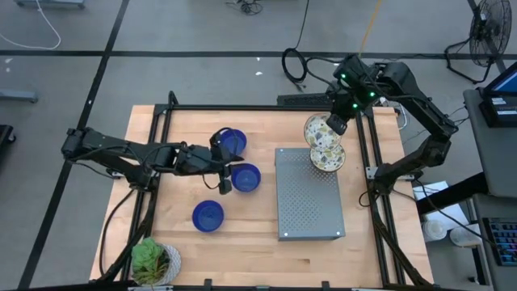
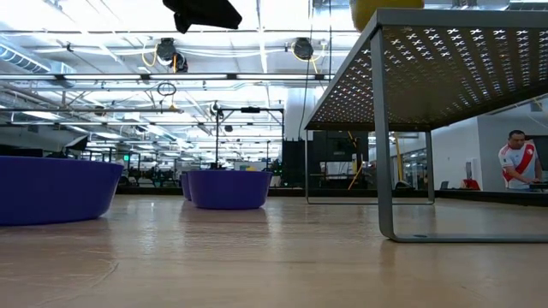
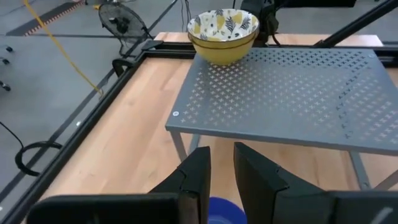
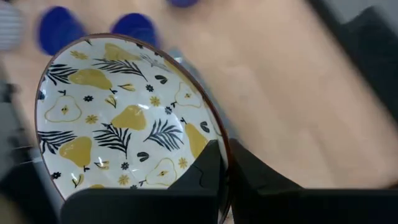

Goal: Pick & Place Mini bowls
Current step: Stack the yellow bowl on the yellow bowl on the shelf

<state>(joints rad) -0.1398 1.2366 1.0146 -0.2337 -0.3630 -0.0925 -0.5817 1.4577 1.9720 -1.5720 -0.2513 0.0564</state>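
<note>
Pinching patterned bowl (image 4: 118, 118) rim, right tool (image 4: 224, 163) hangs over rack (image 1: 309, 198) at 1 o'clock; thin rim grip risks slip. Left tool (image 3: 221, 163) slightly parted, empty, above blue bowls (image 1: 246, 178).

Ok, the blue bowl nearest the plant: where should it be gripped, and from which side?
By the rim, from straight above, jaws straddling the wall. The blue bowl sits upright, mouth up, apart from the other two blue bowls, so its rim looks free all round.
</note>
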